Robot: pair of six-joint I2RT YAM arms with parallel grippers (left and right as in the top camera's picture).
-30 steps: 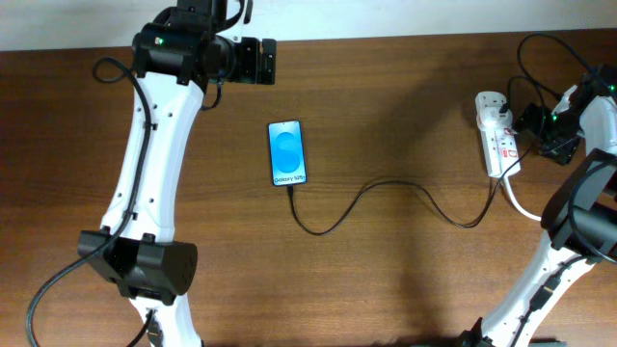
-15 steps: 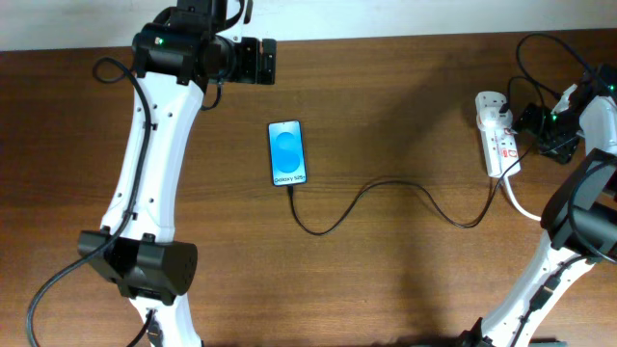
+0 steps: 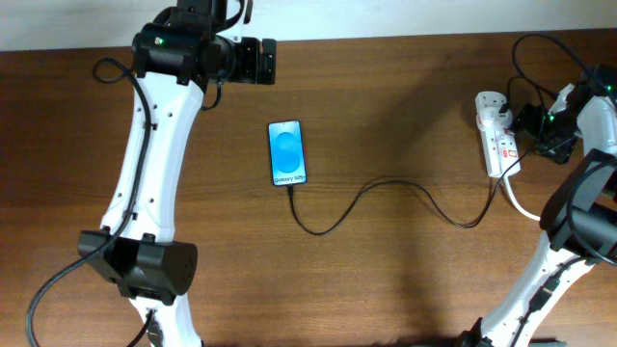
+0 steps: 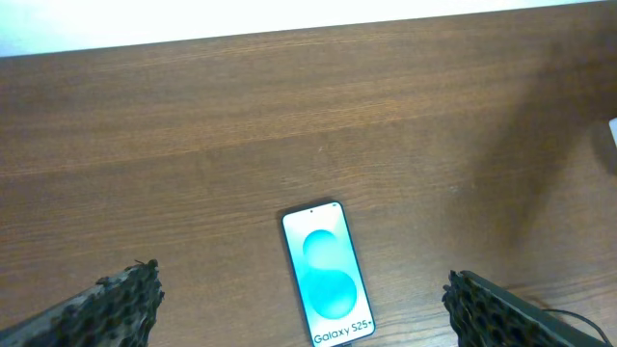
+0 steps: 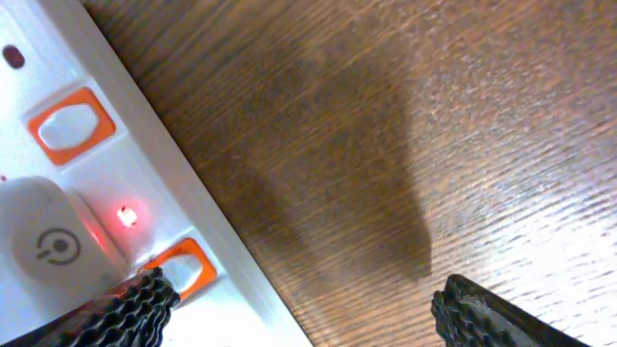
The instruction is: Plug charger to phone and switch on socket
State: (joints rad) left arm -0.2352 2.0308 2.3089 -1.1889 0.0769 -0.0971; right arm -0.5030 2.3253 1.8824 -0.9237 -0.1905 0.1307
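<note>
The phone (image 3: 288, 152) lies flat on the table with its blue screen lit; it also shows in the left wrist view (image 4: 327, 273). The thin black charger cable (image 3: 386, 185) runs from the phone's bottom edge to the white socket strip (image 3: 497, 137) at the right. In the right wrist view the strip (image 5: 87, 193) shows orange-rimmed switches and a lit red lamp (image 5: 124, 215). My right gripper (image 3: 536, 123) is open at the strip's right side, its left fingertip (image 5: 135, 308) at a switch (image 5: 183, 267). My left gripper (image 3: 273, 61) is open and empty, above and behind the phone.
The strip's thick white cord (image 3: 519, 204) curves down toward the right arm's base. A white charger plug (image 5: 53, 246) sits in the strip. The left arm (image 3: 145, 173) stretches along the table's left side. The table's far edge (image 4: 289, 34) lies behind the phone.
My right gripper has barely moved at the socket strip. The phone, cable and left arm have not moved.
</note>
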